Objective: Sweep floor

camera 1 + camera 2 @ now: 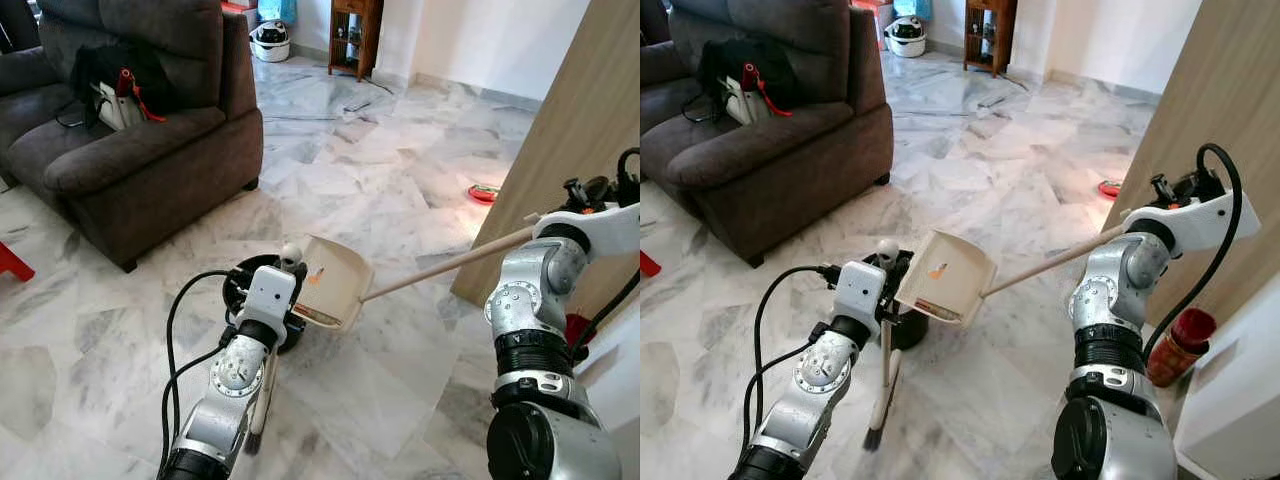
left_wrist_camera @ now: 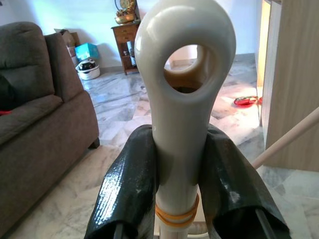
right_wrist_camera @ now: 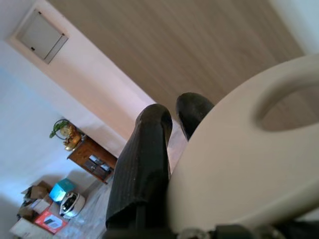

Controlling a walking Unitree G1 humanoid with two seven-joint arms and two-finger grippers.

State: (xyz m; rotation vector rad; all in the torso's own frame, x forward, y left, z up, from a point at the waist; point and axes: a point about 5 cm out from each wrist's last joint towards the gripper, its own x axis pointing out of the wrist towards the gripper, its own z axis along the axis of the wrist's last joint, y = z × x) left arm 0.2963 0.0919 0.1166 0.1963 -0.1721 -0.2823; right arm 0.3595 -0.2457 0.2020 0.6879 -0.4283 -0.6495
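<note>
My left gripper (image 2: 182, 149) is shut on a white broom handle (image 2: 184, 99) with a loop at its top. The broom stands nearly upright, and its dark bristles (image 1: 872, 437) touch the marble floor. Below that gripper sits a small black bin (image 1: 240, 280). A cream dustpan (image 1: 335, 283) hangs tilted over the bin's right side, with an orange scrap (image 1: 318, 275) inside. Its long wooden handle (image 1: 450, 265) runs right to my raised right gripper (image 1: 540, 228), which is shut on the handle's end (image 3: 239, 174).
A brown sofa (image 1: 130, 150) with a black bag (image 1: 120, 70) stands at the left. A tall wooden panel (image 1: 590, 130) rises close on the right, with a red can (image 1: 1175, 345) at its foot. A red dish (image 1: 485, 193) lies on the floor beyond. A wooden side table (image 1: 355, 35) stands at the far wall.
</note>
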